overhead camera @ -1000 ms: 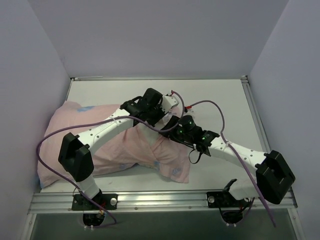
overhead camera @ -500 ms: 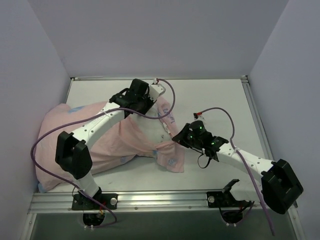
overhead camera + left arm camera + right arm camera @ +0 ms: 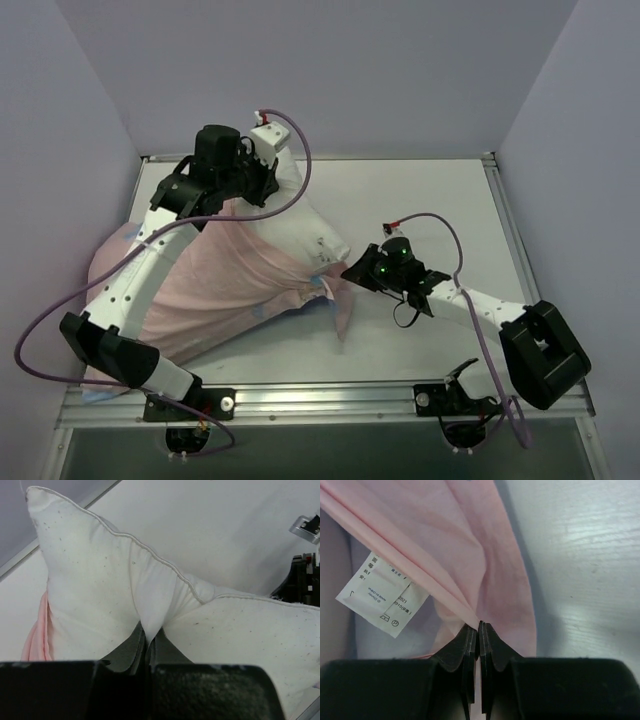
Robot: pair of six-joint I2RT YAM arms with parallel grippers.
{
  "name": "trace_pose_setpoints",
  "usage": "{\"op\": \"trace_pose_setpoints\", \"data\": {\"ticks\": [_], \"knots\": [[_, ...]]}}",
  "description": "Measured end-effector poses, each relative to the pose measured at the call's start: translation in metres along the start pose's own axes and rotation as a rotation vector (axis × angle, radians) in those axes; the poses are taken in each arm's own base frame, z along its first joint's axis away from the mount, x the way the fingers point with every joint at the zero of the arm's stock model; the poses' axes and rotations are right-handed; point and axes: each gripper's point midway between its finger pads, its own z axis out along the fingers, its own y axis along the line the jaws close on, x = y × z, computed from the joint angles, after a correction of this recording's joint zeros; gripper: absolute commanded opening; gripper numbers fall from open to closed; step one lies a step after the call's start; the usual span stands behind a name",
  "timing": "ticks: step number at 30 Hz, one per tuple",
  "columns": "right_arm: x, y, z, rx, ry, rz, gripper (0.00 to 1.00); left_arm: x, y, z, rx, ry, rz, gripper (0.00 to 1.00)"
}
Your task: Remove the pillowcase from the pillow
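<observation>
The plain white pillow sticks out of the pillowcase, which shows its pale pink reverse side. My left gripper is shut on a fold of the pillow and holds its far end raised. My right gripper is shut on the pink hem of the pillowcase at its open end. A white care label hangs beside the hem. A pink flap droops below the right gripper.
The white table is boxed in by grey walls on the left, back and right. A metal rail runs along the near edge. Purple cables loop from both arms. The pillowcase bulk lies against the left wall.
My left gripper has moved up and to the back left, pulling the white pillow further out. My right gripper has shifted right, holding the hem, and the pillowcase has slid off the pillow's end.
</observation>
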Motion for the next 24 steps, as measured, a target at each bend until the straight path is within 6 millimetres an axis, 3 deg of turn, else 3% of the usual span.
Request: {"op": "trace_pose_setpoints", "data": {"ticks": [2, 3, 4, 6, 7, 10, 13, 16, 20, 24], "knots": [[-0.003, 0.007, 0.004, -0.021, 0.010, -0.026, 0.19, -0.004, -0.005, -0.012, 0.004, -0.025, 0.011, 0.02], [-0.006, 0.010, 0.004, -0.024, 0.010, -0.049, 0.38, -0.003, -0.008, -0.015, 0.008, -0.032, 0.017, 0.02], [-0.009, 0.013, 0.003, -0.022, 0.008, -0.064, 0.49, 0.000, -0.010, -0.016, 0.012, -0.031, 0.022, 0.02], [-0.019, 0.017, -0.004, -0.009, -0.004, -0.124, 0.74, 0.007, -0.015, -0.012, 0.026, -0.029, 0.030, 0.02], [-0.026, 0.021, -0.011, -0.008, -0.018, -0.154, 0.79, 0.014, -0.019, -0.007, 0.037, -0.016, 0.033, 0.02], [-0.058, 0.047, -0.041, -0.035, -0.098, -0.252, 0.88, 0.039, -0.032, 0.008, 0.084, 0.047, 0.046, 0.02], [-0.091, 0.085, -0.079, -0.091, -0.197, -0.362, 0.90, 0.054, -0.046, 0.018, 0.123, 0.095, 0.056, 0.02], [-0.102, 0.110, -0.097, -0.168, -0.236, -0.438, 0.93, 0.055, -0.052, 0.020, 0.143, 0.101, 0.064, 0.02], [-0.075, 0.126, -0.084, -0.267, -0.142, -0.504, 0.96, 0.055, -0.054, 0.020, 0.153, 0.098, 0.064, 0.02], [-0.025, 0.135, -0.053, -0.332, 0.002, -0.558, 1.00, 0.055, -0.054, 0.020, 0.156, 0.098, 0.064, 0.02]]}}
